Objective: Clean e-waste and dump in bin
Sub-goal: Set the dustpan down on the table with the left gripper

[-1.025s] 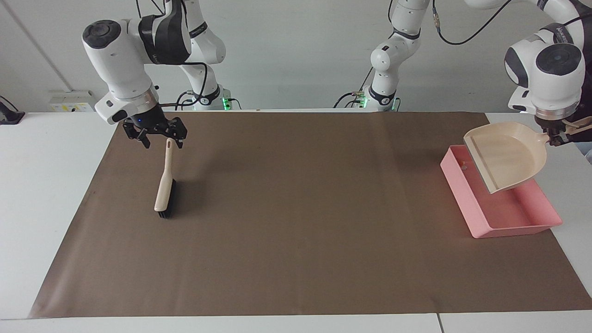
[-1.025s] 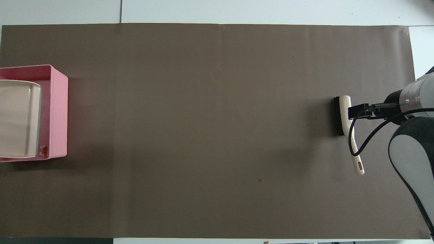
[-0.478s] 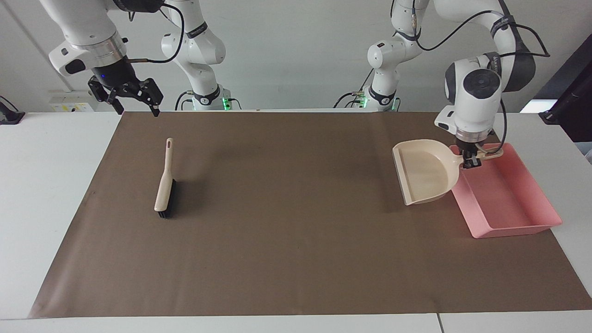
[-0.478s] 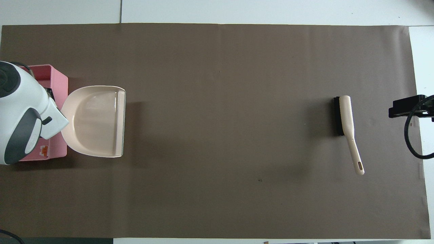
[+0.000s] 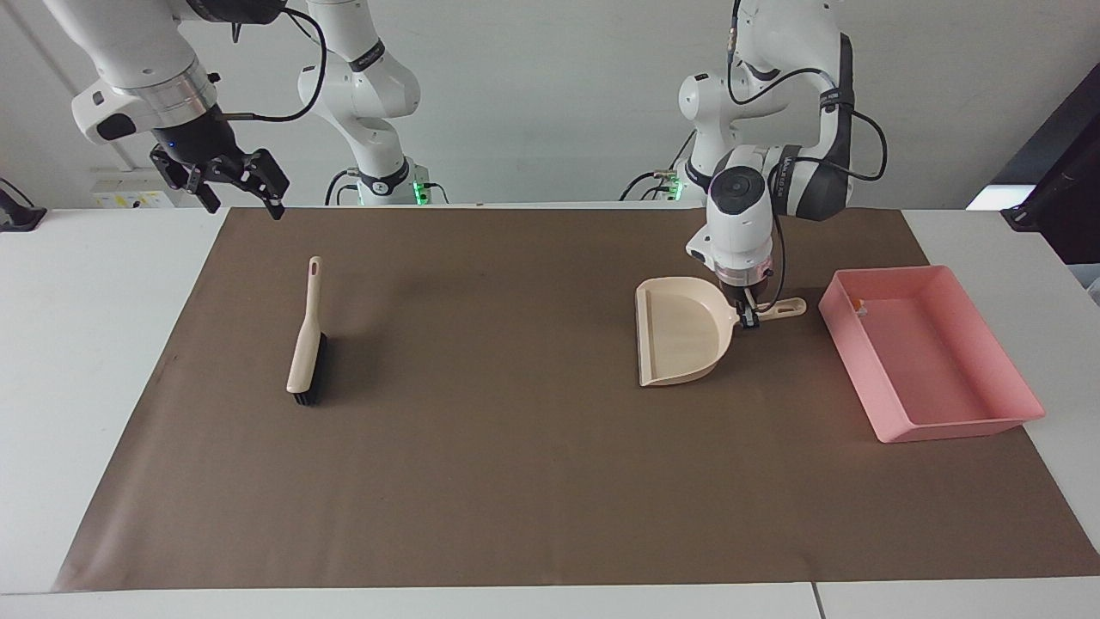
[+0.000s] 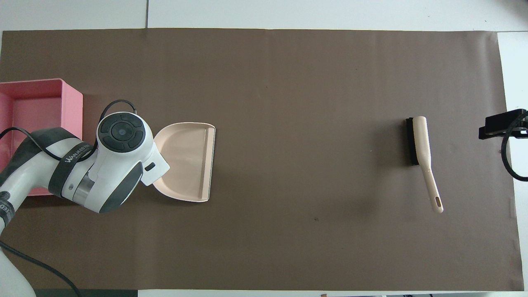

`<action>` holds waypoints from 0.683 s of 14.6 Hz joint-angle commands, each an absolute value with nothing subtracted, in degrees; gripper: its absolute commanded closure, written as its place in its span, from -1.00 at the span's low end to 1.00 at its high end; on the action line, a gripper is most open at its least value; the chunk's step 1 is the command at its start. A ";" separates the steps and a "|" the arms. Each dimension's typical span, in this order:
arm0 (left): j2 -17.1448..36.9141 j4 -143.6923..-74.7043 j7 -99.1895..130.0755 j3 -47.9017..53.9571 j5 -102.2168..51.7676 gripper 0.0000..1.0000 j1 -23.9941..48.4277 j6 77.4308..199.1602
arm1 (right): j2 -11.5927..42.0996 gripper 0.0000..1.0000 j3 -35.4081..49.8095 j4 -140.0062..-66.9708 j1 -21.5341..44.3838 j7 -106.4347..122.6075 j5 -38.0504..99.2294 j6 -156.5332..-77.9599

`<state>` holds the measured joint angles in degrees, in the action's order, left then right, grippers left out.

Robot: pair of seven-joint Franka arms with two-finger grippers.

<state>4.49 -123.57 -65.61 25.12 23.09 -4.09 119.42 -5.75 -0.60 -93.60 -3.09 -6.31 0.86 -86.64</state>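
The pink bin stands at the left arm's end of the mat and also shows in the overhead view. One tiny orange e-waste part lies in its corner nearest the robots. The dark cylinder is not visible. My left gripper is shut on the handle of the beige dustpan, which sits low on the mat beside the bin, toward the middle; the pan also shows in the overhead view. My right gripper is open and empty, raised over the mat's edge at the right arm's end.
A beige brush with black bristles lies on the brown mat toward the right arm's end, its handle pointing to the robots; it also shows in the overhead view. White table borders the mat.
My left arm has carried the dustpan from over the bin down to the mat, toward the middle. My right gripper rose from the brush handle and drew back to the mat's edge.
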 commanded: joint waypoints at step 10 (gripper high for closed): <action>0.98 -127.09 -71.46 23.73 22.68 -0.38 -6.85 123.15 | -3.43 -0.99 0.87 -89.12 -2.55 -4.75 -0.79 -83.84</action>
